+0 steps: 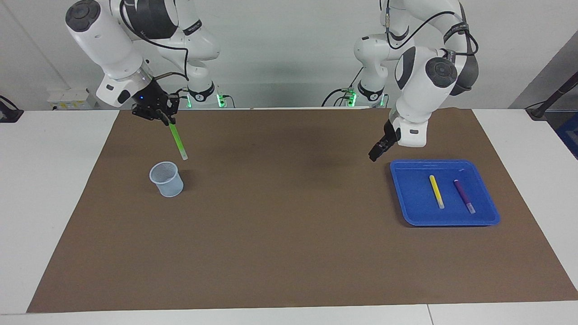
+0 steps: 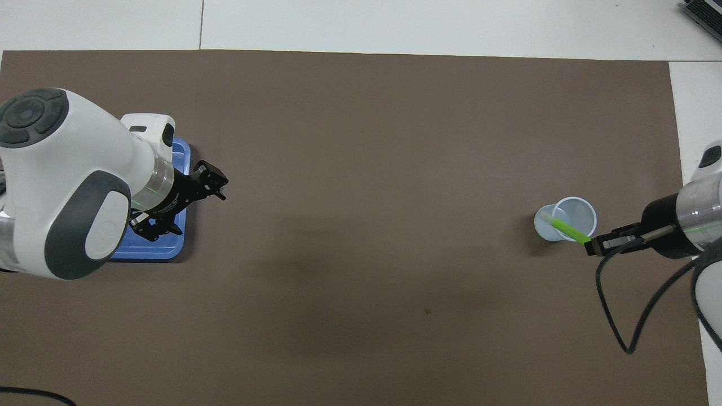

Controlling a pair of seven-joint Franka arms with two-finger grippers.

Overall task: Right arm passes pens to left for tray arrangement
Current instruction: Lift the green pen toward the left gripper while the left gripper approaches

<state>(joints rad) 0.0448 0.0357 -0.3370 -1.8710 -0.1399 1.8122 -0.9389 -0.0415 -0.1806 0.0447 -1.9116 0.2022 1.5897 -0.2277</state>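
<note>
- Right gripper was clamped on the upper end of the green pen, up in the air over the cup. The pen hung tilted, pale tip down, clear of the cup rim in the facing view.
- Cup stood upright on the brown mat toward the right arm's end; nothing seen inside it.
- Left gripper was held wide, nothing in it, in the air just off the tray corner nearest the robots, on the side toward mat centre. Arm was moving.
- Tray sat on the mat toward the left arm's end, its outer edge near the mat edge but inside it.
- Yellow pen and purple pen lay flat in the tray, roughly parallel, apart from each other, pale tips pointing away from the robots. Purple was nearer the tray's outer rim. Open tray floor remained beside yellow, on the side toward mat centre.
- Wide bare stretch of mat between cup and tray; also along the mat edge farthest from the robots.
- Overhead view: left arm covered most of the tray.
</note>
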